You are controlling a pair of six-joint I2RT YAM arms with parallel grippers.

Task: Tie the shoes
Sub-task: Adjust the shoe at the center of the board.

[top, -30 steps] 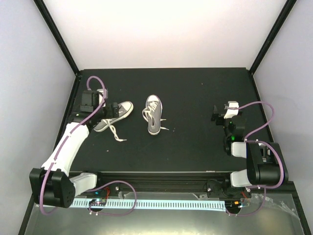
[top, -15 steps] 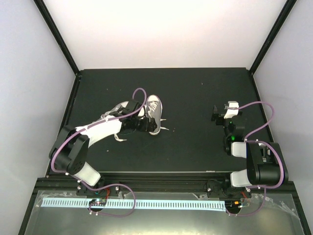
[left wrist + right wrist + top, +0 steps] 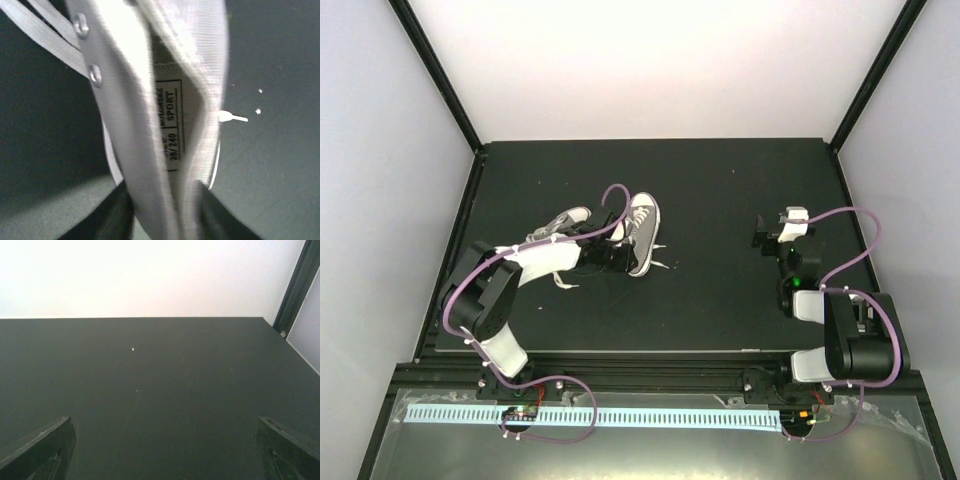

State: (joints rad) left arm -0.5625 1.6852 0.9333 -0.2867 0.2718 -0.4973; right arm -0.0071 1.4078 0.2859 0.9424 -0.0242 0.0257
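Two grey shoes with white toe caps and loose white laces lie on the black table. The left shoe (image 3: 563,220) is partly hidden under my left arm. My left gripper (image 3: 620,252) (image 3: 167,220) is shut on the heel end of the right shoe (image 3: 642,230) (image 3: 170,100), and its dark fingers (image 3: 116,216) squeeze the canvas sides together. The size label inside that shoe shows in the left wrist view. Far off to the right, my right gripper (image 3: 772,235) (image 3: 165,450) is open with nothing between its fingers.
A loose lace (image 3: 560,276) trails toward the near edge from the left shoe. Black frame posts (image 3: 865,75) stand at the table's (image 3: 720,290) back corners, with white walls behind. The right wrist view holds only bare table top (image 3: 160,390) and the back wall.
My left arm swung right from the left shoe to the right shoe, and its gripper closed on the heel. That shoe now tilts toe-right. The right arm has not moved.
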